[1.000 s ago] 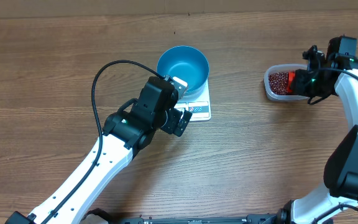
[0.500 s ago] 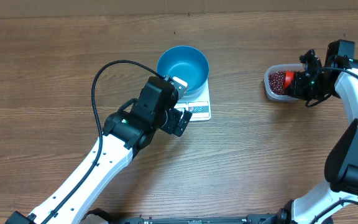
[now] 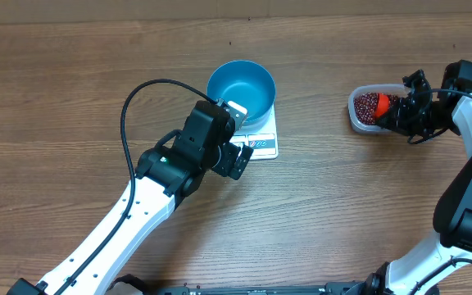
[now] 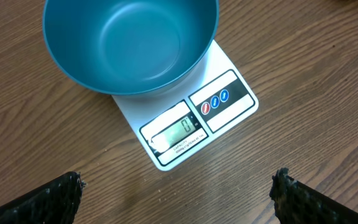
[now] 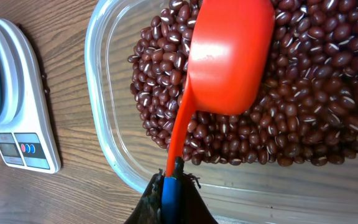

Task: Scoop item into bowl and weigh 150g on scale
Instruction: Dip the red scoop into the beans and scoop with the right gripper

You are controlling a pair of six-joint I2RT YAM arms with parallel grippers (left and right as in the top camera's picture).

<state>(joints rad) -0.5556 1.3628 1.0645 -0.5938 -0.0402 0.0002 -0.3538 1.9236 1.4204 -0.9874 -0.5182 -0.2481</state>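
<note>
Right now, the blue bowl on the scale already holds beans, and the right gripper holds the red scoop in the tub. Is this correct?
No: the blue bowl on the scale is empty, as the left wrist view shows. The rest holds.

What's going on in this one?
The right gripper is shut on the handle of an orange-red scoop, whose cup rests on the maroon beans in the clear tub. No beans have reached the blue bowl yet: it sits empty on the white scale, whose display shows zero. The left gripper hangs open above the table just in front of the scale, holding nothing.
</note>
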